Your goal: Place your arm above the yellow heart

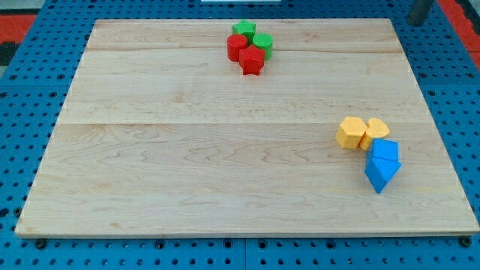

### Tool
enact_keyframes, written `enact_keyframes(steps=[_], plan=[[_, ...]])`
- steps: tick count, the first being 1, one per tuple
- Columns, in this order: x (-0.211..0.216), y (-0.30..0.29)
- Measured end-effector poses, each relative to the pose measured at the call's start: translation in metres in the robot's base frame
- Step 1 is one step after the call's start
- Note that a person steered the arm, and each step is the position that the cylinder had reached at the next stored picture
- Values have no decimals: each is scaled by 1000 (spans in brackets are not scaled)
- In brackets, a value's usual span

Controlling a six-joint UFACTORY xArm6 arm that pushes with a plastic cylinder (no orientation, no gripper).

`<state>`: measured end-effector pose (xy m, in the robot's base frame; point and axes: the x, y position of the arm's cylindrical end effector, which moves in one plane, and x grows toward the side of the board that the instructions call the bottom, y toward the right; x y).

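Observation:
The yellow heart [376,131] lies at the view's right on the wooden board [187,150], touching a second yellow block [350,133] on its left. A blue block [385,151] touches the heart from below, with another blue block [380,175] under that. My tip [418,23] shows at the view's top right corner, off the board over the blue pegboard. It is far above the yellow heart in the view and slightly to its right, touching no block.
At the view's top centre sits a tight cluster: a green block [243,30], a green cylinder [262,42], a red cylinder [237,47] and a red block [252,61]. Blue pegboard [22,112] surrounds the board.

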<state>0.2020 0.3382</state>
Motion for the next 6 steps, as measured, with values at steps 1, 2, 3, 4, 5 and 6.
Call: enact_keyframes(steps=[1, 2, 3, 4, 5, 6], plan=[[0, 0], [1, 0], [0, 2], [0, 2], [48, -7], [97, -23]])
